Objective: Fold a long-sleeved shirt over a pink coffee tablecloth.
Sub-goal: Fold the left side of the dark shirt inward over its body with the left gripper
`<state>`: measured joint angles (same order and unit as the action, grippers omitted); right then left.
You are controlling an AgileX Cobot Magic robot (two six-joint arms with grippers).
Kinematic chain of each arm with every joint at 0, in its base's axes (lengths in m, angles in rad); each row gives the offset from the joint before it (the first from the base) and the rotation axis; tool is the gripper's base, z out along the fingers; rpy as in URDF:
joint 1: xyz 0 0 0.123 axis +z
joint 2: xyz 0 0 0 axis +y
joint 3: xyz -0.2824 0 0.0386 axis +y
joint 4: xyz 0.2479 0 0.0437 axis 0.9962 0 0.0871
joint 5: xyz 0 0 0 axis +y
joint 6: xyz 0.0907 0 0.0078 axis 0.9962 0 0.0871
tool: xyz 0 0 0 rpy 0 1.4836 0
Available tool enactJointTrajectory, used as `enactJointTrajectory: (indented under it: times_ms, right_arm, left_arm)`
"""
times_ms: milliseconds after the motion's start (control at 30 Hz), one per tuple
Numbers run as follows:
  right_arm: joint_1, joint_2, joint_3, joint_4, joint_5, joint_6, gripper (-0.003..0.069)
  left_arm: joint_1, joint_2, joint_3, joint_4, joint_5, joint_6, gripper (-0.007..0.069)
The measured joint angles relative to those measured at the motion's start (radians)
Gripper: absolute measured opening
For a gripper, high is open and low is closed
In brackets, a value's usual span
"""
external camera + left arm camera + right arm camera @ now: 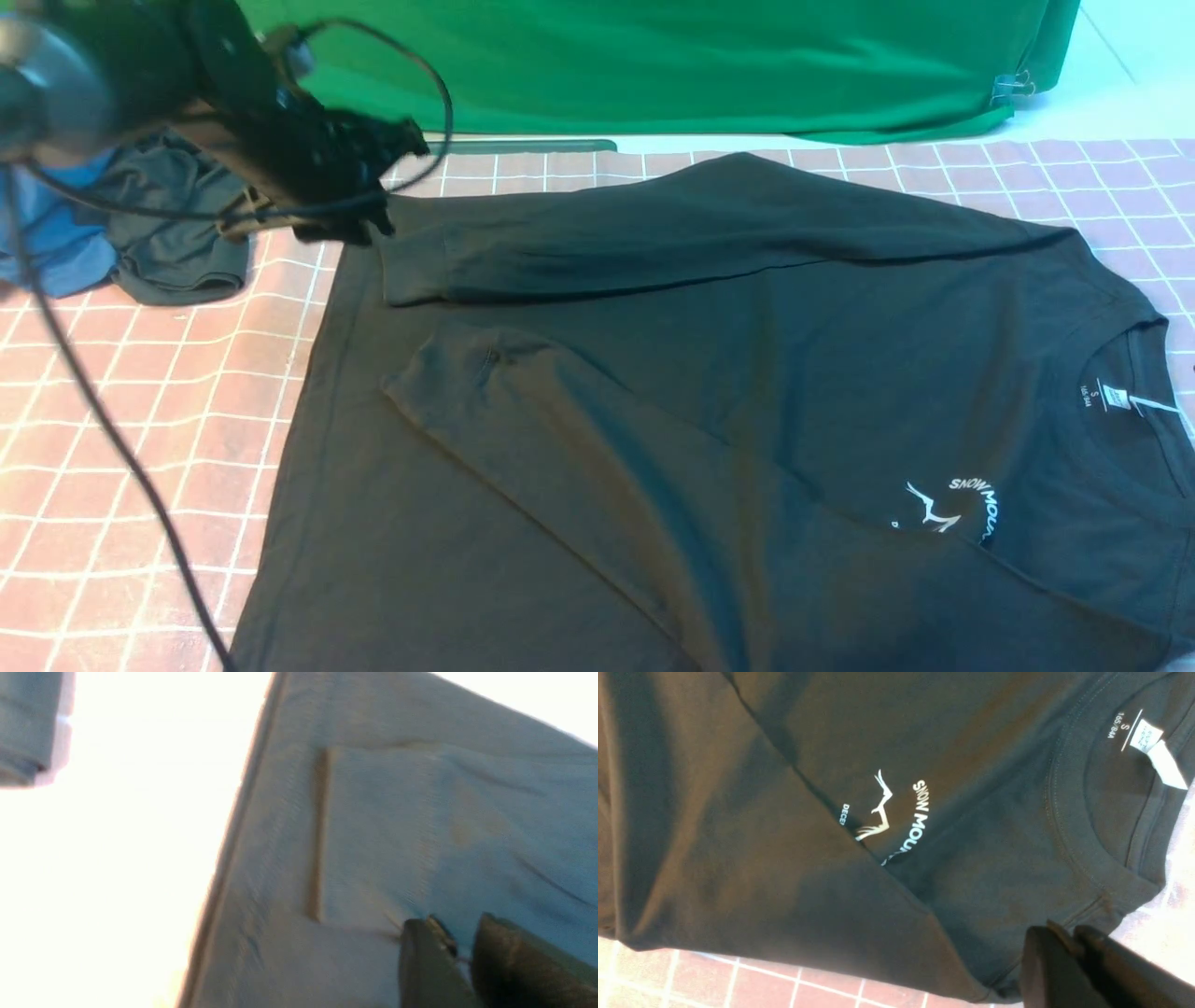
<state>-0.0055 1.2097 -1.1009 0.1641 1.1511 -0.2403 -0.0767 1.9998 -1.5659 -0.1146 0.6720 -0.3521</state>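
Watching long-sleeved shirt, collar toward right gripper (jaws near-closed, near it); left gripper, slightly parted, by sleeve cuff.

In the front view the long-sleeved shirt is cut off at the lower and right edges, and a folded sleeve hides part of its chest print. The left arm is blurred. The left wrist view bleaches the pink coffee tablecloth white. You cannot tell whether the cropped right claw pinches cloth; the left claw does not.
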Motion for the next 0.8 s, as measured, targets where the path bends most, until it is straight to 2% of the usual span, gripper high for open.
enactJointTrajectory:
  times_ms: [133, 300, 567, 700, 767, 800]
  right_arm:
    - [0.0, 0.0, 0.0, 0.011, 0.002, -0.019, 0.0108]
    - [0.0, 0.0, 0.0, 0.017, 0.002, -0.024, 0.0109]
    - [0.0, -0.001, 0.0, 0.024, 0.0, -0.025, 0.0121]
    - [0.0, -0.001, 0.0, 0.028, -0.015, -0.025, 0.0123]
    - [0.0, -0.001, 0.0, 0.029, -0.018, -0.025, 0.0123]
    - [0.0, -0.001, 0.0, 0.029, -0.02, -0.025, 0.0123]
  left_arm:
    - [0.0, 0.089, -0.012, 0.034, -0.048, 0.026, 0.0403]
    - [0.0, 0.13, -0.012, 0.043, -0.075, 0.033, 0.0484]
    - [0.0, 0.151, -0.014, -0.011, -0.1, 0.08, 0.0474]
    - [0.0, 0.159, -0.023, -0.022, -0.099, 0.091, 0.0407]
    - [0.0, 0.16, -0.023, -0.023, -0.097, 0.105, 0.0347]
    - [0.0, 0.16, -0.023, -0.023, -0.095, 0.116, 0.028]
